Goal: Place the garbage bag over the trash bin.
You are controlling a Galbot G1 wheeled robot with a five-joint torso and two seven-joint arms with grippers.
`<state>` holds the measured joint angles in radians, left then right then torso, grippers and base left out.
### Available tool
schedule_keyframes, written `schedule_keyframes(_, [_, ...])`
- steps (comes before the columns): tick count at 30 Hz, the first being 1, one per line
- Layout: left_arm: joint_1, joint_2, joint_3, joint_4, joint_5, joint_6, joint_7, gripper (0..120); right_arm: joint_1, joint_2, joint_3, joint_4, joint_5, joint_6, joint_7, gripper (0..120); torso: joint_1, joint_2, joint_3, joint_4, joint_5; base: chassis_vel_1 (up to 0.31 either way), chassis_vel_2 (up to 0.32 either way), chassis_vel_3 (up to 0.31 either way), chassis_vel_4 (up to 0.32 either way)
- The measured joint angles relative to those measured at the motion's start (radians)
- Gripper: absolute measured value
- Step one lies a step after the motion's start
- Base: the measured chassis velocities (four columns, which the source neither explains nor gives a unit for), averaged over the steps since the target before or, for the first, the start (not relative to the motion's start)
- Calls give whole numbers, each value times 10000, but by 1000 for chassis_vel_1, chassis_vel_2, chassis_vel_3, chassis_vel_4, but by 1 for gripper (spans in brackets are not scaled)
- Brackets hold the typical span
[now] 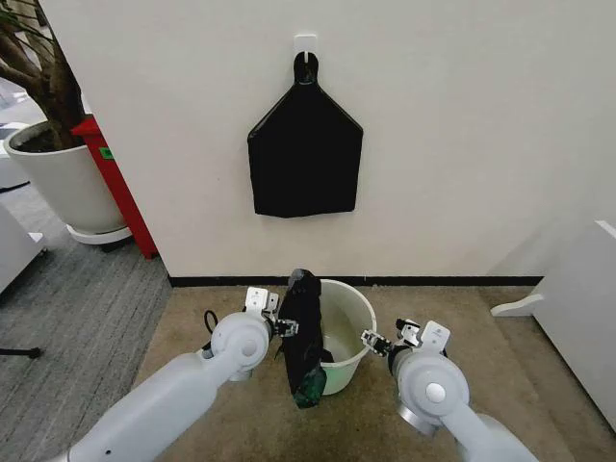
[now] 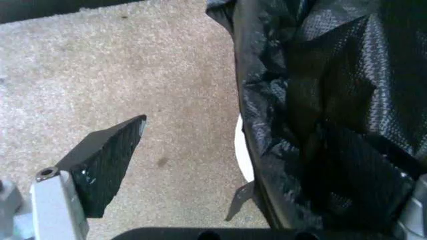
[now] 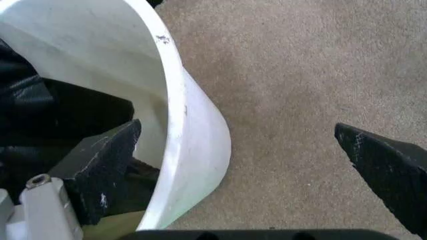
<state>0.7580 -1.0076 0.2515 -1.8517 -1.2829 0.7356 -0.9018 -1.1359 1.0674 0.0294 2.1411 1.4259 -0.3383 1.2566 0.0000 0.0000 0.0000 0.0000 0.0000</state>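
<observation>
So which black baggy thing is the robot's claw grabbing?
The crinkly garbage bag draped over the trash bin's rim, by the left claw; the flat black bundle hangs on the wall.

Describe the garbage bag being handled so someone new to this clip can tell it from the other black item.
Start at the cream wall, then drop to the carpet where the round white trash bin stands between the grippers. The garbage bag is the limp, crinkly black film draped over the bin's left rim beside the left gripper. Unlike the flat house-shaped black bundle hanging on the wall hook, it is shapeless and glossy.
</observation>
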Motion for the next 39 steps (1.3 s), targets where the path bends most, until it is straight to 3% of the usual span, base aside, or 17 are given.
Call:
schedule_keyframes(17, [-353, -708, 464, 627, 12, -1, -297, 99, -124, 4, -17, -36, -63, -10, -11, 100, 0, 0, 0, 0, 0, 0, 0, 0, 0])
schedule_keyframes(27, [-151, -548, 355, 155, -200, -2, -884, 67, -162, 37, -26, -84, -160, -43, -64, 100, 0, 0, 0, 0, -1, 0, 0, 0, 0])
schedule_keyframes(36, [280, -156, -278, -459, -211, -2, -972, 98, -279, 33, -69, -83, -419, -73, -193, 100, 0, 0, 0, 0, -1, 0, 0, 0, 0])
schedule_keyframes(39, [373, -121, -430, -488, -212, -2, -1034, 100, -312, 33, -78, -92, -498, -87, -243, 100, 0, 0, 0, 1, -1, 0, 0, 0, 0])
